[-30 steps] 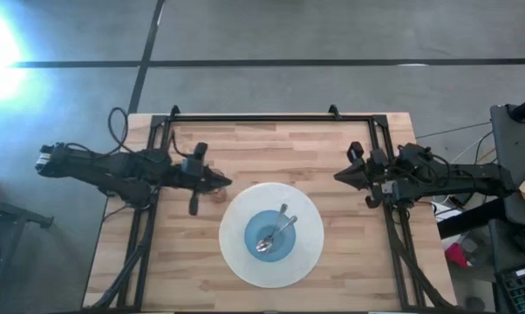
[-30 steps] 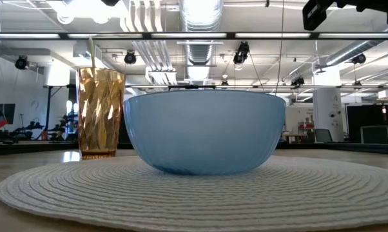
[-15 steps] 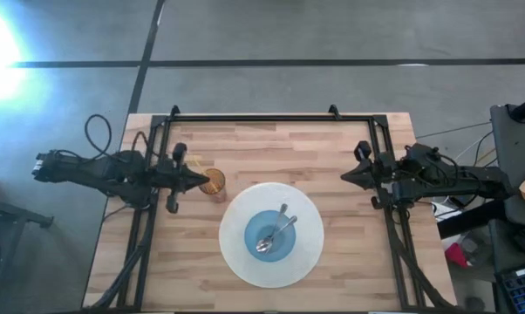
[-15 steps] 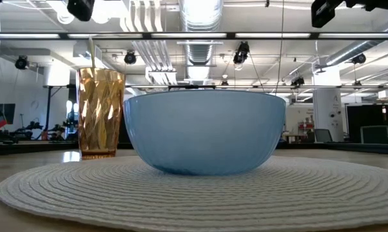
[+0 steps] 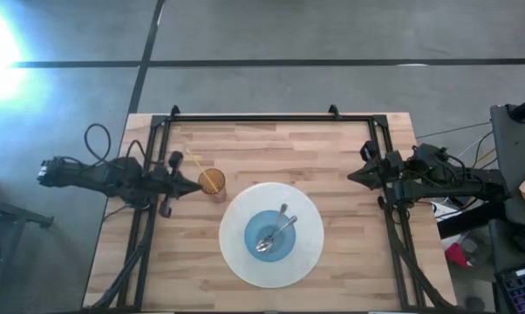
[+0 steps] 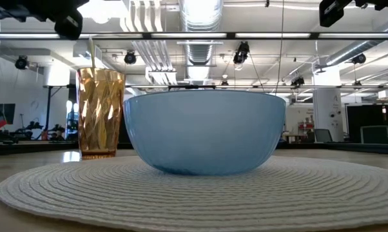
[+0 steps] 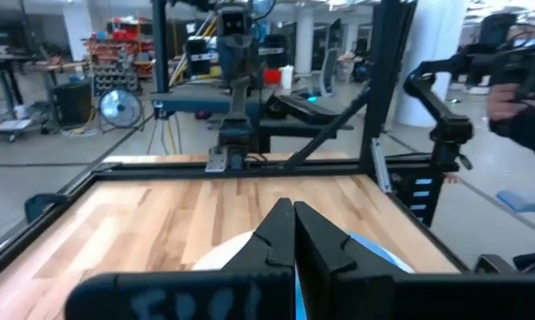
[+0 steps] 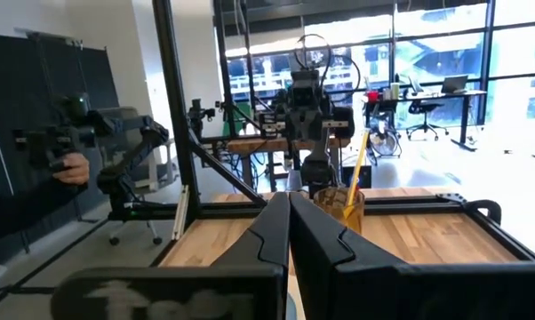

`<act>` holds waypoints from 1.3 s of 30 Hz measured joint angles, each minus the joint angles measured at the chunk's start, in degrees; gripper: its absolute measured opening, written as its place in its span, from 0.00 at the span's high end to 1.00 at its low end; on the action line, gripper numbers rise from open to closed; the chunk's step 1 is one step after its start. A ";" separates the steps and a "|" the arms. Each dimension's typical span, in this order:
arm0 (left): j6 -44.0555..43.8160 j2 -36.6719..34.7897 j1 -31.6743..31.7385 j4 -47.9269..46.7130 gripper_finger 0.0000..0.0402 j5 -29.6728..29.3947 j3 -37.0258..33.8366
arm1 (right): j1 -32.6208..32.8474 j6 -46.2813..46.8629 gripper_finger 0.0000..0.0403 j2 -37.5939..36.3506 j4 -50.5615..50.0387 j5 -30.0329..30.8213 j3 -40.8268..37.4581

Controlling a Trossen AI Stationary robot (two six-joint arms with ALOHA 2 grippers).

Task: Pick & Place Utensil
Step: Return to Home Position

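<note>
**Both Grippers Shut Tight and Empty, Things Put Away**

The left gripper (image 5: pixel 193 181) is seen at the left side of the wooden table (image 5: pixel 350 270), just beside the yellow glass (image 5: pixel 212 182). In the left wrist view its two fingers (image 7: pixel 276 233) are pressed together, and nothing is held between them. The right gripper (image 5: pixel 353 174) is seen at the right side of the table, well apart from the white mat (image 5: pixel 308 262). Its fingers (image 8: pixel 269 224) are pressed together too, and nothing is held.

The yellow glass is set upright on the bare wood, just past the edge of the mat, up and to the left of it in the high view. The yellow straw (image 5: pixel 195 162) is stood in the glass and is tilted toward the left arm.

The blue bowl (image 5: pixel 252 228) is placed in the middle of the round mat. The silver spoon (image 5: pixel 265 243) and the silver fork (image 5: pixel 282 212) are laid inside the bowl, close together. In the low view only the outside of the bowl can be seen, with the glass to its left.
</note>
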 joint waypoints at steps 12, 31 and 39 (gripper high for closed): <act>0.91 -9.35 -0.02 -2.92 1.00 3.01 -3.81 | 0.01 0.00 0.98 0.12 -0.58 0.00 0.00; -1.03 -19.10 -0.02 -2.99 1.00 4.09 -14.23 | 0.02 -1.92 0.98 0.14 -5.15 0.02 0.00; -2.56 -19.10 -0.02 -2.15 1.00 5.17 -16.67 | 0.02 -1.95 0.98 0.13 -5.17 0.02 -0.02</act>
